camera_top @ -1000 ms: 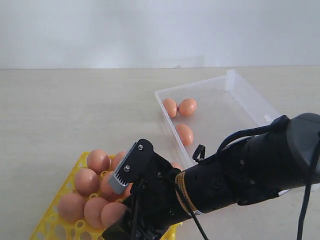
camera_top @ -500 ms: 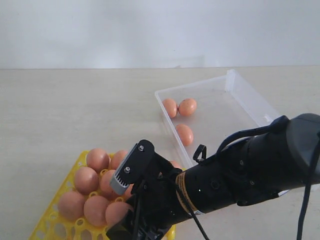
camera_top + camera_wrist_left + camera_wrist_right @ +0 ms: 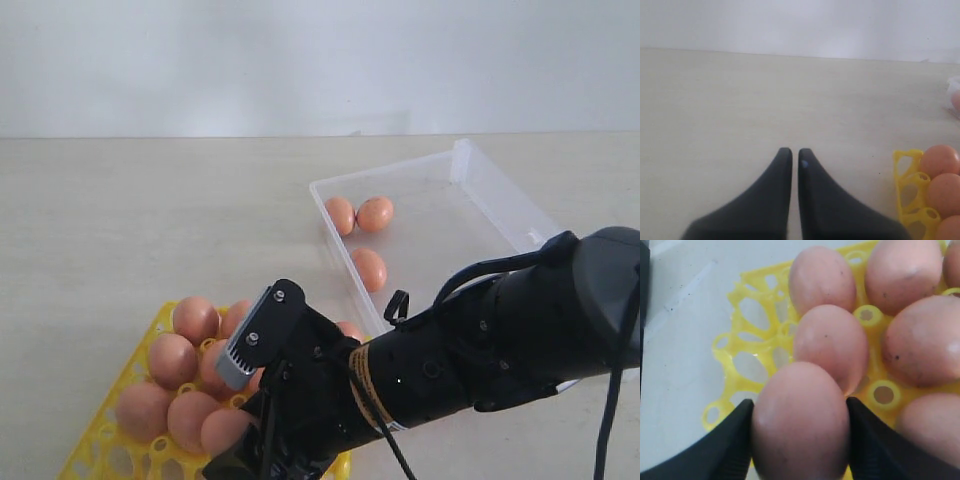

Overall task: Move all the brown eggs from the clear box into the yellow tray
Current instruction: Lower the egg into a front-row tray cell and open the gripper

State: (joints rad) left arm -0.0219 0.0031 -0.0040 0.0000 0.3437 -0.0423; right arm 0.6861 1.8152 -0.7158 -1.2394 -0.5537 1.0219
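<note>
Three eggs [image 3: 369,268] lie in the box [image 3: 497,195]. Right end effector [image 3: 799,440] grasps one egg [image 3: 800,410] above the tray [image 3: 874,367]. Recommend lowering squarely into a vacant cell, clear of neighbours, then releasing gently. Left end effector [image 3: 791,152] clenched, empty, over the desk [image 3: 740,100].

Right arm [image 3: 500,340]: thick, rounded black housing with a glossy sheen. A yellow band [image 3: 361,383] with dark print rings the wrist section. Black cables [image 3: 490,265] arc along the top, a small cable loop [image 3: 399,302] sits near the wrist, and a thin one crosses the band.

Right gripper [image 3: 232,415]: black bracket [image 3: 290,315] with two silver screws [image 3: 279,294]; grey ribbed part at the bracket's end. In the wrist view its fingers [image 3: 727,445] are matte black wedges.

Left gripper [image 3: 791,154]: two matte black fingers [image 3: 765,200], wide at the base, narrowing to rounded tips. Pale blue speck [image 3: 805,163] on one tip.
</note>
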